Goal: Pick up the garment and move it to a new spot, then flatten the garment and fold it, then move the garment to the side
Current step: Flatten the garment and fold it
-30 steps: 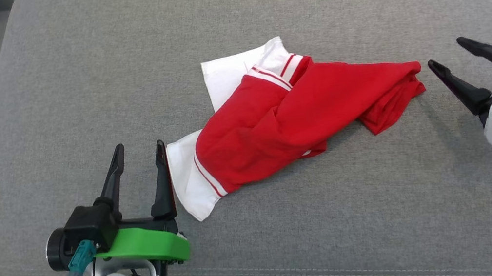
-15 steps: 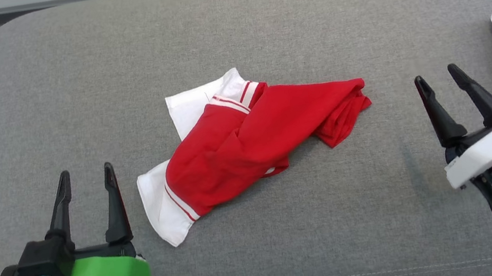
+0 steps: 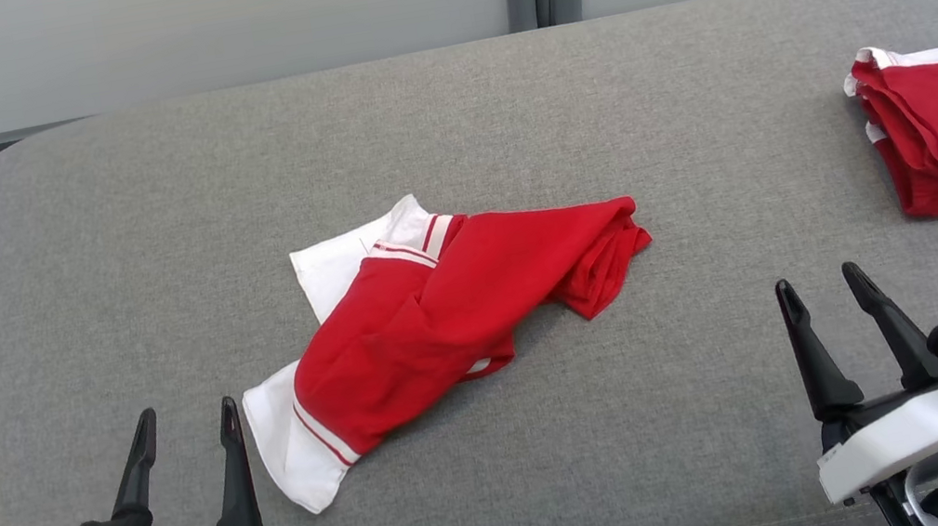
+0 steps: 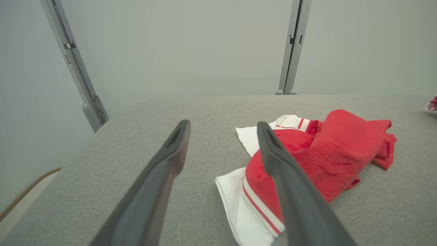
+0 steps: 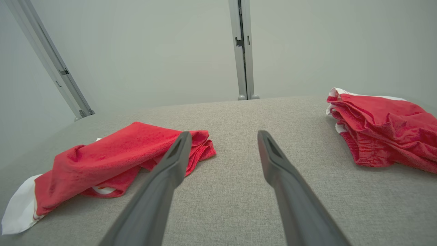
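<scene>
Left claw (image 3: 186, 411) and right claw (image 3: 816, 279) both stand with fingers apart and empty at the near edge of the grey cushion (image 3: 501, 107). Between them lies the crumpled red-and-white garment (image 3: 438, 305). Its long axis slants from a white hem just beside the left claw, the nearer one, away toward the right.

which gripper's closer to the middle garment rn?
Left. The left gripper sits open just beside the lower-left end of the garment. The right gripper is well off to its right, with bare cushion between them.
</scene>
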{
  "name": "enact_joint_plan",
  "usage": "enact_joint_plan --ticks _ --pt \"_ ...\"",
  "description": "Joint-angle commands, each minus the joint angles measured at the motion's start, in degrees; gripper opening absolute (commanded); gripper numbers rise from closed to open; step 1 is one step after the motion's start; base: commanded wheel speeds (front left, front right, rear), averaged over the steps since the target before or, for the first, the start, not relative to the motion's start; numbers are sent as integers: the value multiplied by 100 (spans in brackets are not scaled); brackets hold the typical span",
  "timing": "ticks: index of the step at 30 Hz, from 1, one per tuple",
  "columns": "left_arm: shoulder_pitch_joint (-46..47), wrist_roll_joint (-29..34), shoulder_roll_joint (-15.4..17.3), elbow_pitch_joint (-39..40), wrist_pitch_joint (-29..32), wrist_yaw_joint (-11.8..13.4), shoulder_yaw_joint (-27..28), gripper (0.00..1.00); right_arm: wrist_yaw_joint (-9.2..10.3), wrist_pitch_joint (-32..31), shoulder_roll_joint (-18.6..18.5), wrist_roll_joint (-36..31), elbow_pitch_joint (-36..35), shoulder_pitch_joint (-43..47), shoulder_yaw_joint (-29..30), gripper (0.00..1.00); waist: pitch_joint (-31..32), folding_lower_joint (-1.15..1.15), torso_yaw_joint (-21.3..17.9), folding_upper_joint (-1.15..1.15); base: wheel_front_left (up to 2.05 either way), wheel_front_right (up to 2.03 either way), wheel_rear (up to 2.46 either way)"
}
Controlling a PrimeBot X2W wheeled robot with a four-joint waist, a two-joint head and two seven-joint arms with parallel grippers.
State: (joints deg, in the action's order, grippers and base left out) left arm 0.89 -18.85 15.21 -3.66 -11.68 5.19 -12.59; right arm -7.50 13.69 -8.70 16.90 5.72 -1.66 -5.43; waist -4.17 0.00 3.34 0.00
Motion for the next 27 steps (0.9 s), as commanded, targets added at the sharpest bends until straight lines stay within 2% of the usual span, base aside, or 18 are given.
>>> enact_joint_plan --ticks 1,10,19,27 --pt "-128 16 51 34 36 1 -4 100 3 -55 53 -68 -65 146 48 100 182 0 -127 0 0 0 0" --pt "-418 -91 67 162 185 141 8 100 3 -329 299 -251 -427 612 262 100 414 0 -181 0 0 0 0" --pt "-390 -143 54 245 190 237 57 100 3 -482 366 -273 -581 703 275 100 408 0 -142 0 0 0 0" --pt "-249 -135 22 239 181 233 -25 100 3 -846 232 -335 -468 674 -93 100 401 0 -10 0 0 0 0"
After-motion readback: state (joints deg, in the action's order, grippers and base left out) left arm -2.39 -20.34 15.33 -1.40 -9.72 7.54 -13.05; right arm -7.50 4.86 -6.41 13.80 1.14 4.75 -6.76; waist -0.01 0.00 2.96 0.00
